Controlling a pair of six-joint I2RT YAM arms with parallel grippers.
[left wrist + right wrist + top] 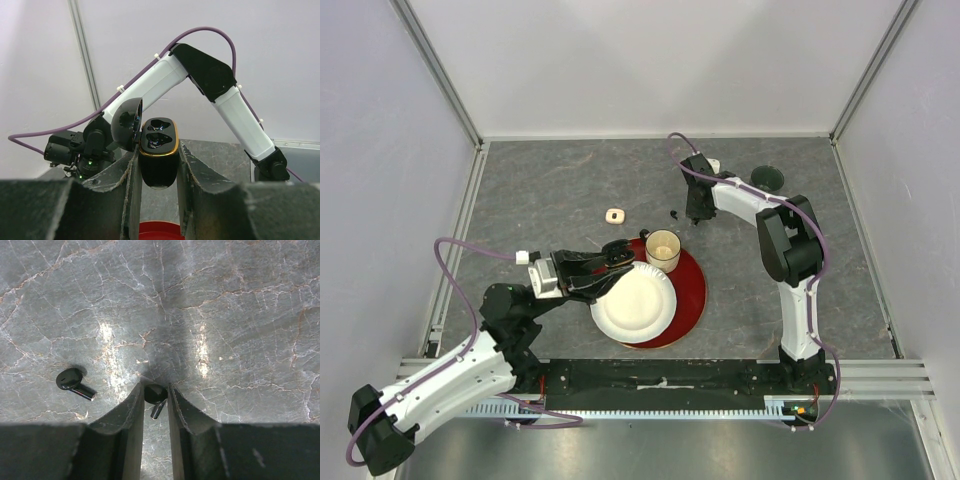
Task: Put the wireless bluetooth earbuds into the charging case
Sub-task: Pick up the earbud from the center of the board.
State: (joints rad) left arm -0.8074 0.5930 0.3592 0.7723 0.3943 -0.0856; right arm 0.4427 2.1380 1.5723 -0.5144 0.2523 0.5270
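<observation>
Right gripper (155, 387) pinched around black earbud (156, 394) lying on table (240, 315), jaws look snug on its head, though firm contact is hard to confirm. Second black earbud (75, 381) lies near on the table, untouched. Left gripper (158, 155) clamps charging case (159, 136), lid open. To do this well: squeeze the head not the stem, lift straight up, avoid flicking it away
</observation>
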